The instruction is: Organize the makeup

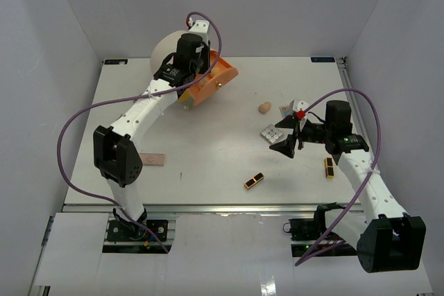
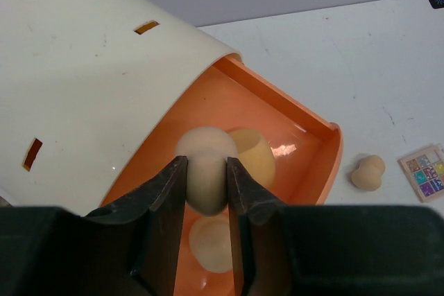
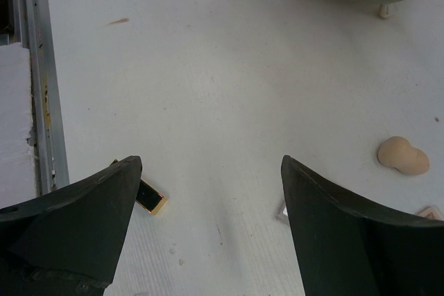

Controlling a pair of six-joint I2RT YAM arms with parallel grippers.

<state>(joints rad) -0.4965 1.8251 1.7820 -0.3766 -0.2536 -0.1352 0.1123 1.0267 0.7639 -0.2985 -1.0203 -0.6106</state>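
Observation:
My left gripper [image 2: 206, 166] hangs over the pulled-out orange drawer [image 2: 305, 126] of the cream unit [image 2: 83, 74], shut on a tan egg-shaped sponge [image 2: 205, 145]. Two more sponges [image 2: 255, 156] lie in the drawer below it. A further sponge [image 1: 264, 108] lies on the table, with small square palettes [image 1: 270, 133] to its right. My right gripper [image 1: 288, 140] stands open over the table with nothing between its fingers [image 3: 90, 199]. A black-and-gold case [image 3: 150, 197] shows by its left finger. A second case [image 1: 329, 168] lies beside the right arm.
A flat pinkish-tan palette [image 1: 154, 161] lies near the left arm's elbow. The loose sponge [image 2: 368, 172] and a colour palette [image 2: 424, 172] lie to the right of the drawer. White walls close in the table on three sides.

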